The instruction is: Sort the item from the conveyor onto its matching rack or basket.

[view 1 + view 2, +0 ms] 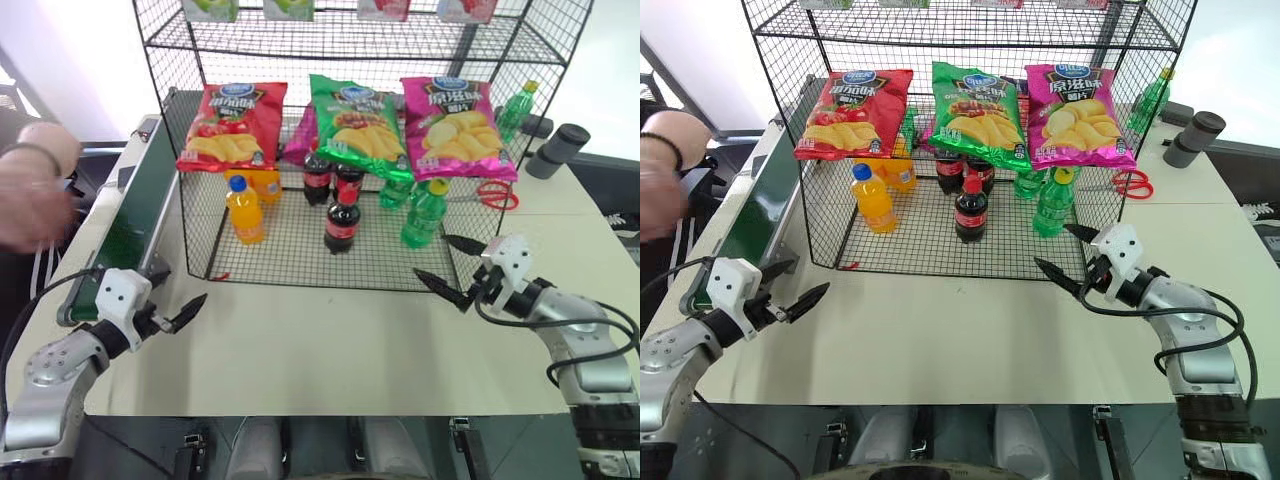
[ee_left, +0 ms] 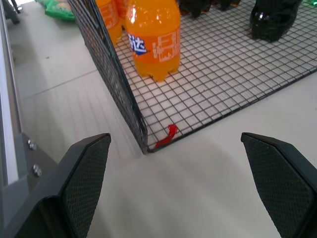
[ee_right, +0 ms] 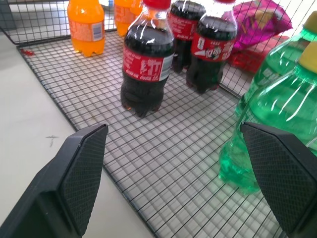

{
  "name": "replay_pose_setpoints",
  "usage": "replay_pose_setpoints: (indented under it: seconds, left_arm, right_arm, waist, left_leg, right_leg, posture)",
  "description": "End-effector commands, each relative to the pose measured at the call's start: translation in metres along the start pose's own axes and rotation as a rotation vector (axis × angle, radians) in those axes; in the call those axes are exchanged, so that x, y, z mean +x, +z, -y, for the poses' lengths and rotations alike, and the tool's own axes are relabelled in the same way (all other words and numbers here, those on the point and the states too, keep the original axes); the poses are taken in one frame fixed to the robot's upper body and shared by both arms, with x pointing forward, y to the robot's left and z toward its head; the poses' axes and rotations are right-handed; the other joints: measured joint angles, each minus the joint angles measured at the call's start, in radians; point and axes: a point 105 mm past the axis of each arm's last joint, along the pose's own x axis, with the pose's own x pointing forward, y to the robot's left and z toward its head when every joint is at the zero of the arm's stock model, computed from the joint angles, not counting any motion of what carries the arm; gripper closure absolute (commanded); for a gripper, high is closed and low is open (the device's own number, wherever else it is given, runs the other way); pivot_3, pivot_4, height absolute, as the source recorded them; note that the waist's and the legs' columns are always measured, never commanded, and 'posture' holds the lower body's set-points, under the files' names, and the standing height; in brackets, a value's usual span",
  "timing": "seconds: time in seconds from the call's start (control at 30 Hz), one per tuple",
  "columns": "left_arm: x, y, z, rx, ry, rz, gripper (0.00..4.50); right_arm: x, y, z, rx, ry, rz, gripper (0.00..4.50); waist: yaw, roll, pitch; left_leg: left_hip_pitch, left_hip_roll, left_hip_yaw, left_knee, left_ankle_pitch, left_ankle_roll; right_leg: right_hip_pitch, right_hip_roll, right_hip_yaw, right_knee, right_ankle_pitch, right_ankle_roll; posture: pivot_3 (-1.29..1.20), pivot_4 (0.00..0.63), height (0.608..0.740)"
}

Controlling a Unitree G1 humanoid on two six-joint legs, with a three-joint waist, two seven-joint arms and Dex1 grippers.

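A small cola bottle (image 1: 342,222) with red cap and red label stands upright near the front of the black wire rack (image 1: 290,252) floor; in the right wrist view the cola bottle (image 3: 146,62) has two more colas just behind it. The dark-green conveyor (image 1: 135,215) runs along the rack's left side with nothing on the belt. My right gripper (image 1: 430,255) is open over the table at the rack's front right corner, pointing in at the bottles. My left gripper (image 1: 182,285) is open by the conveyor's near end, facing the rack's front left corner (image 2: 144,147).
Orange-drink bottles (image 1: 245,210) stand at the rack's left, green bottles (image 1: 425,212) at its right, and chip bags (image 1: 355,122) hang above them. Red scissors (image 1: 497,193) and a dark cylinder (image 1: 560,148) lie right of the rack. A person's hand (image 1: 30,190) hovers left of the conveyor.
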Motion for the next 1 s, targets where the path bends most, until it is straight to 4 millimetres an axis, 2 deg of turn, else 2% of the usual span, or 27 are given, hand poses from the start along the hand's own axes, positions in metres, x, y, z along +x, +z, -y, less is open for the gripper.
replay_pose_setpoints:
  seconds: [0.03, 0.4, 0.73, 1.0]
  left_arm:
    - [-0.006, 0.011, -0.003, 0.038, 0.019, 0.026, 0.0]
    - [-0.01, 0.013, -0.006, 0.046, 0.03, 0.019, 0.0]
    - [-0.013, 0.015, -0.011, 0.058, 0.041, 0.016, 0.0]
    - [-0.014, 0.014, -0.009, 0.051, 0.043, 0.01, 0.0]
  right_arm:
    - [0.002, 0.006, -0.003, -0.012, 0.011, 0.021, 0.05]
    - [0.003, 0.011, 0.003, -0.022, 0.012, 0.021, 0.05]
    - [0.002, 0.008, 0.009, -0.031, -0.001, 0.019, 0.05]
    - [0.006, 0.006, 0.006, -0.028, 0.005, 0.021, 0.05]
  waist:
    - [0.0, 0.0, 0.0]
    - [0.001, 0.0, 0.0]
    - [0.001, 0.0, 0.0]
    - [0.001, 0.0, 0.0]
  left_leg:
    - [0.0, 0.0, 0.0, 0.0, 0.0, 0.0]
    - [0.001, 0.0, 0.0, 0.0, 0.0, 0.0]
    - [0.001, 0.0, 0.0, 0.0, 0.0, 0.0]
    - [0.001, 0.0, 0.0, 0.0, 0.0, 0.0]
  right_leg:
    - [0.0, 0.0, 0.0, 0.0, 0.0, 0.0]
    - [0.0, 0.0, 0.0, 0.0, 0.0, 0.0]
    - [0.0, 0.0, 0.0, 0.0, 0.0, 0.0]
    - [0.0, 0.0, 0.0, 0.0, 0.0, 0.0]
  posture:
    - [0.0, 0.15, 0.74]
    - [0.0, 0.15, 0.74]
    - [0.0, 0.15, 0.74]
    - [0.0, 0.15, 0.74]
